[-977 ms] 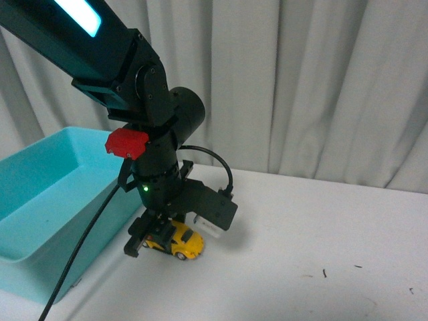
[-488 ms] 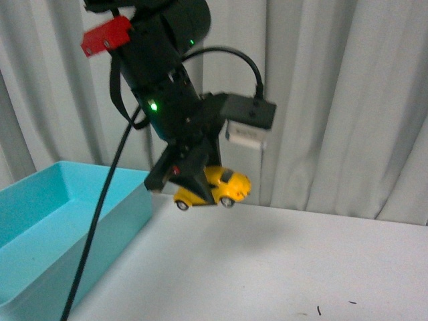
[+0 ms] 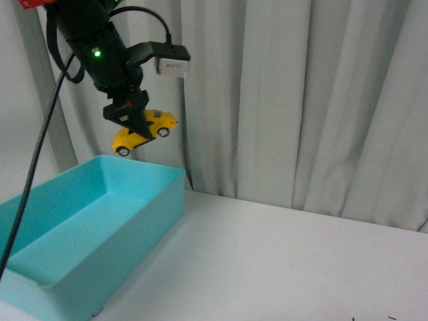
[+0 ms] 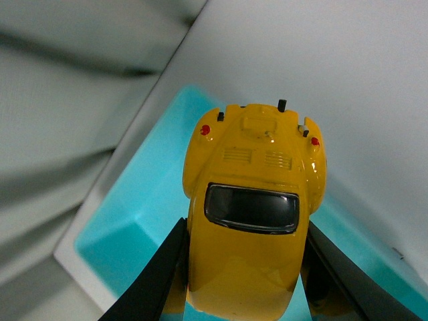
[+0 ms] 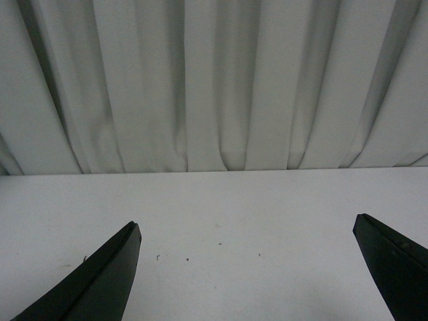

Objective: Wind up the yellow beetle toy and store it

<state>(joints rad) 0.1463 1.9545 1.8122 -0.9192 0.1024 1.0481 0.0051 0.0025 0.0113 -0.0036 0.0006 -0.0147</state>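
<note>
High in the air above the far end of a turquoise bin hangs the yellow beetle toy, tilted, with my left gripper shut on its sides. In the left wrist view the yellow beetle toy fills the middle, dark rear window up, a black finger pressed on each flank, and the bin lies below it. My right gripper stands wide open over bare white table, nothing between its fingers. The right arm does not show in the front view.
The white table stretches right of the bin. Pleated pale curtains hang close behind the table's back edge. A black cable trails down from the left arm past the bin's near end.
The left gripper has lifted the toy off the table, up and to the left, from beside the bin to high over the bin's far end.
</note>
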